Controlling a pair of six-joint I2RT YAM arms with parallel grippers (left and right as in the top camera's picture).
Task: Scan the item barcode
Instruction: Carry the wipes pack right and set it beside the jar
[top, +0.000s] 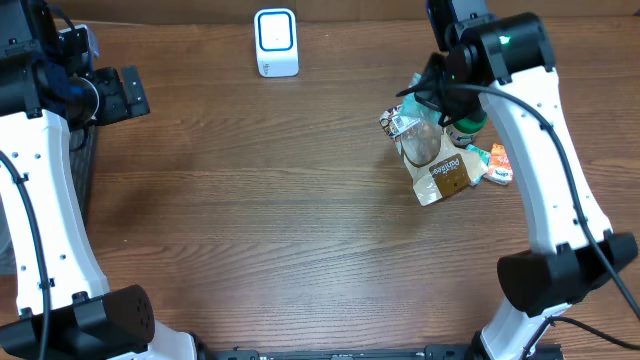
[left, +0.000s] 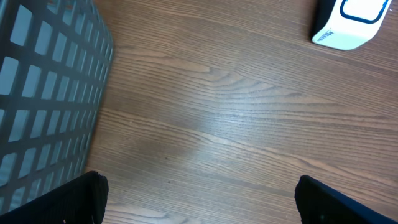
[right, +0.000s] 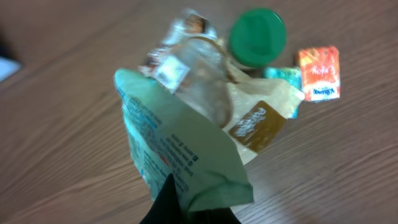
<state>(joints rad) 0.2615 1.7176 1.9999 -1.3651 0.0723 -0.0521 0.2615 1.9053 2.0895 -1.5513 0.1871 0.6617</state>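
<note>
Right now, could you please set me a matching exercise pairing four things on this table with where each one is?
Things: 1 white scanner; 2 green-lidded jar; 3 pale green bag; 4 mesh basket.
Places: A in the right gripper's grip; B beside the left gripper; C alone at the table's far edge; D near an orange packet.
Pairs: 1-C, 2-D, 3-A, 4-B.

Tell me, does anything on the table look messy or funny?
Yes. The items on the right lie in a jumbled heap: a tan pouch, a small teal packet and an orange packet crowd around a green-capped bottle. The right pincer pinches a crumpled pale green packet by its corner.
</note>
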